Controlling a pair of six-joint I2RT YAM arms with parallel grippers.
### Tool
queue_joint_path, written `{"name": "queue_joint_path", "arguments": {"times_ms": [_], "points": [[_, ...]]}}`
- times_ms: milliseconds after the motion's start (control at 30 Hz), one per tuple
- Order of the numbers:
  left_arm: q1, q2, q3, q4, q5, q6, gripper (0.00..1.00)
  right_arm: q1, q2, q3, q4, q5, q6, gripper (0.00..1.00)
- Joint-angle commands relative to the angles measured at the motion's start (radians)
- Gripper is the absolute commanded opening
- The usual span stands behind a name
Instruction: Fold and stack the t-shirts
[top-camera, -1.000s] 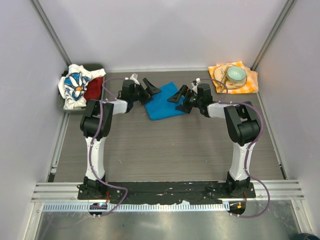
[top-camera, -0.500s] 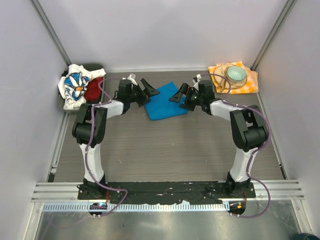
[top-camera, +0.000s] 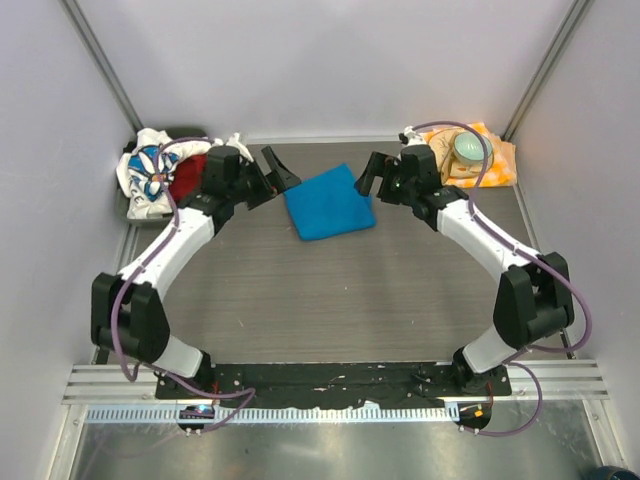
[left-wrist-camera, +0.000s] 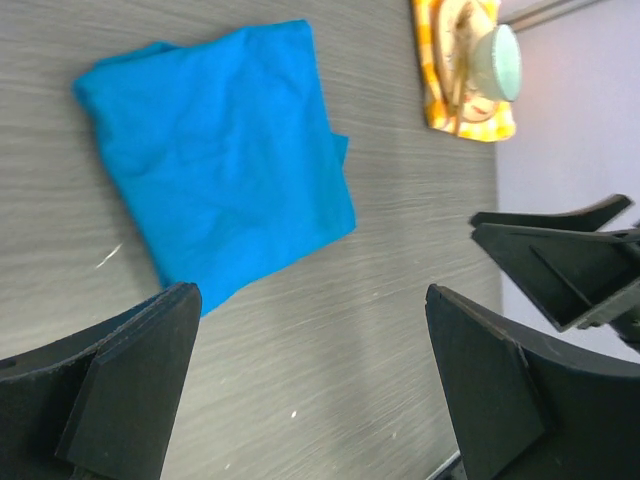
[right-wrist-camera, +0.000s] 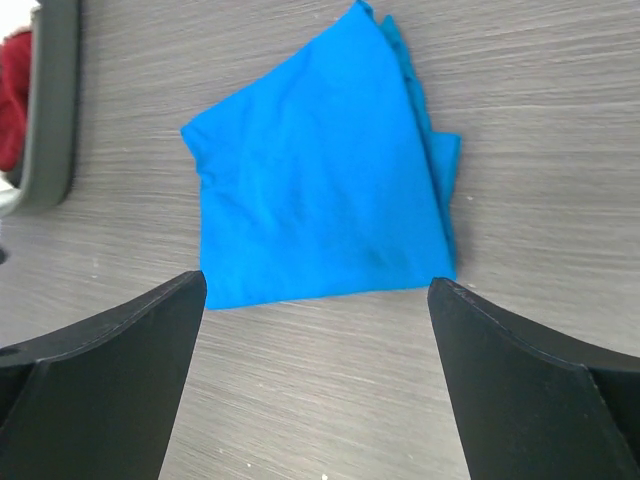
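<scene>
Table (top-camera: 330, 290), blue t-shirt (top-camera: 328, 203) near left hand (top-camera: 279, 170)

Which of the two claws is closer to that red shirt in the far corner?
Left. The left gripper hangs open close beside the red t-shirt; the right gripper is beyond the folded blue t-shirt, farther off.

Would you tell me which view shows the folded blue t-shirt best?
The right wrist view: the blue t-shirt lies whole, large and centred, its layered edges visible. The left wrist view shows it off-centre, upper left; the top view shows it small.
</scene>
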Motion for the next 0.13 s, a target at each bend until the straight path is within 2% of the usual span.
{"name": "queue_joint_path", "arguments": {"times_ms": [0, 33, 67, 100], "points": [[-0.003, -0.153, -0.021, -0.235, -0.149, 0.116, 1.0, 0.043, -0.133, -0.008, -0.092, 0.221, -0.088, 1.0], [-0.003, -0.177, -0.023, -0.281, -0.17, 0.13, 1.0, 0.072, -0.15, -0.004, -0.111, 0.26, -0.112, 1.0], [-0.003, -0.225, -0.021, -0.301, -0.214, 0.157, 1.0, 0.09, -0.188, -0.004, -0.115, 0.385, -0.119, 1.0], [-0.003, -0.245, -0.018, -0.327, -0.242, 0.17, 1.0, 0.107, -0.208, -0.01, -0.118, 0.435, -0.125, 1.0]]}}
